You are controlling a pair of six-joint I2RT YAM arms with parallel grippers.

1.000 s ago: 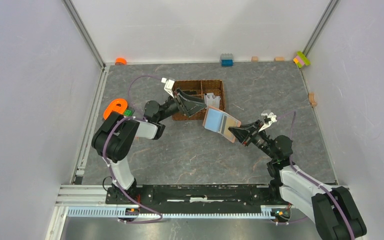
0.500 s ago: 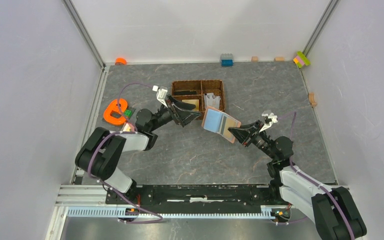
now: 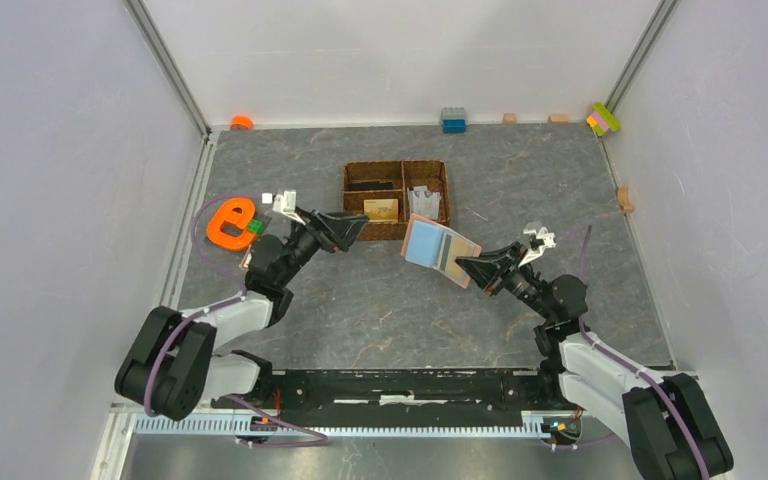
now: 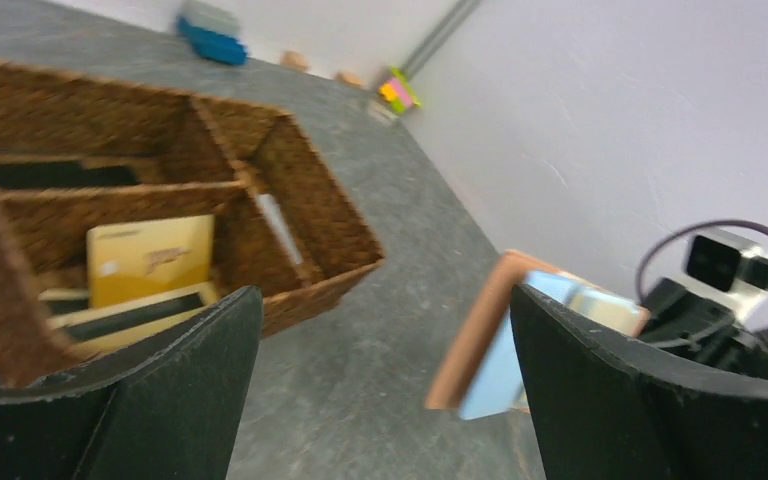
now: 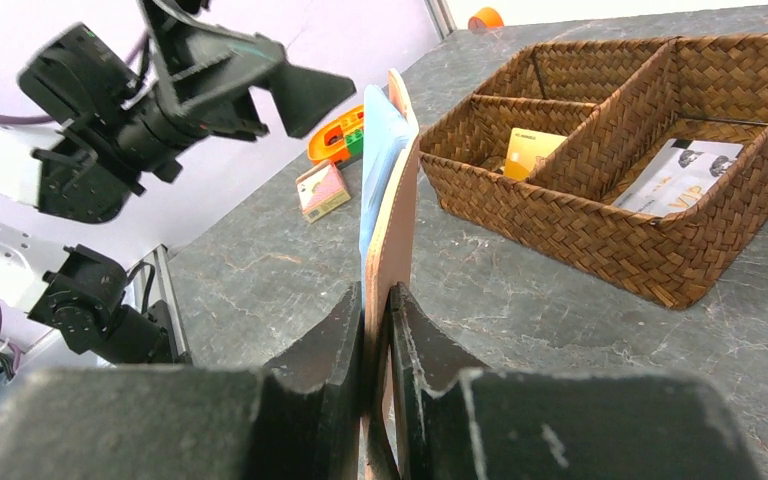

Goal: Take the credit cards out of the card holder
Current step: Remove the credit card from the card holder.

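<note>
Right gripper (image 3: pixel 463 266) clamped on pink card holder (image 3: pixel 438 250), held upright near front right corner of basket (image 3: pixel 360 165). Left gripper (image 3: pixel 358 226) spread wide, empty (gold card (image 3: pixel 381 209) in basket).

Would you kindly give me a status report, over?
Left fingers open, empty. Right fingers shut on card holder, held upright. Gold card in basket. Nothing blocking.

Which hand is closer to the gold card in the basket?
Left. The left hand hangs open by the basket's near-left corner, close to the gold card; the right hand is farther right, gripping the pink card holder.
</note>
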